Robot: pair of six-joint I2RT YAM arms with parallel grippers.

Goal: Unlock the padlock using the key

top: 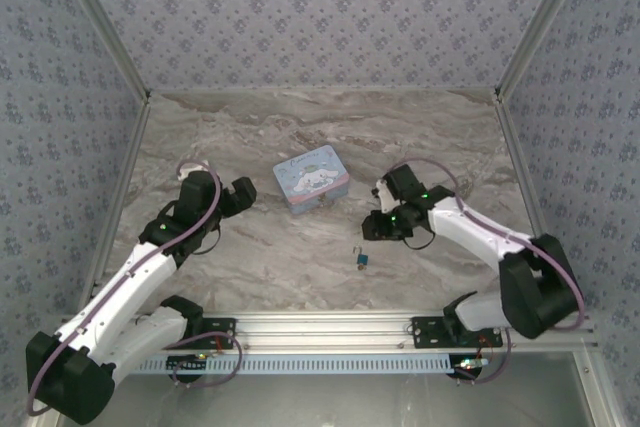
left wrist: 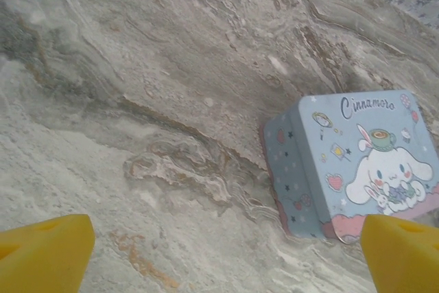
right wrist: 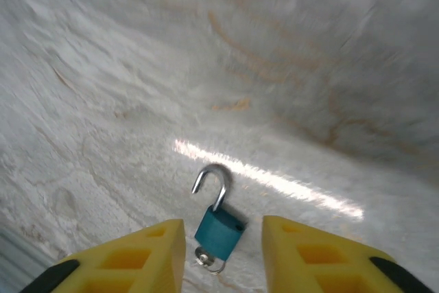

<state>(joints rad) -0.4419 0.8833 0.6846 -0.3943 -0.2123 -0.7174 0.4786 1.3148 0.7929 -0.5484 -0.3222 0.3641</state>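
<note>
One padlock [right wrist: 218,230], teal with its thin silvery shackle hooked open, lies on the counter [top: 300,117] below the parted fingers of the right pincer [right wrist: 223,228], clear of both. One tin [left wrist: 357,162] sits farther back. The left pincer [left wrist: 226,238] gapes wide, empty.

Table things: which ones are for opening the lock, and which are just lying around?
For the job:
- padlock, shackle swung open
- silvery ring at its base, perhaps the key's
- right gripper, open, raised above the counter, clear of the padlock

Just lying about:
- cartoon tin
</note>
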